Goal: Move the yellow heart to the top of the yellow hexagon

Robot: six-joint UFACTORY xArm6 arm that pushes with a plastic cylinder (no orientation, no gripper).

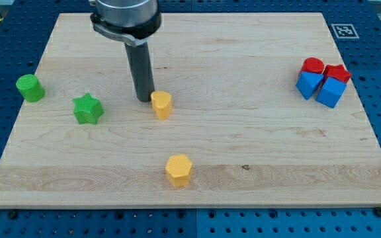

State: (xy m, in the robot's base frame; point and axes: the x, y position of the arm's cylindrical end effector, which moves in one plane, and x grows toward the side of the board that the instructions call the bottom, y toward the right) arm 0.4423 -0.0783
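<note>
The yellow heart (pixel 162 104) stands near the board's middle, a little left of centre. The yellow hexagon (pixel 178 170) lies below it, toward the view's bottom and slightly to the right. My tip (pixel 144 99) rests on the board just left of the yellow heart, touching or almost touching its left side. The rod rises from there toward the view's top.
A green star (pixel 88 109) and a green cylinder (pixel 30 88) sit at the view's left. At the right, a red cylinder (pixel 313 65), a red block (pixel 337 73) and two blue blocks (pixel 308 84) (pixel 331 92) cluster together. The wooden board (pixel 243 145) ends near the bottom.
</note>
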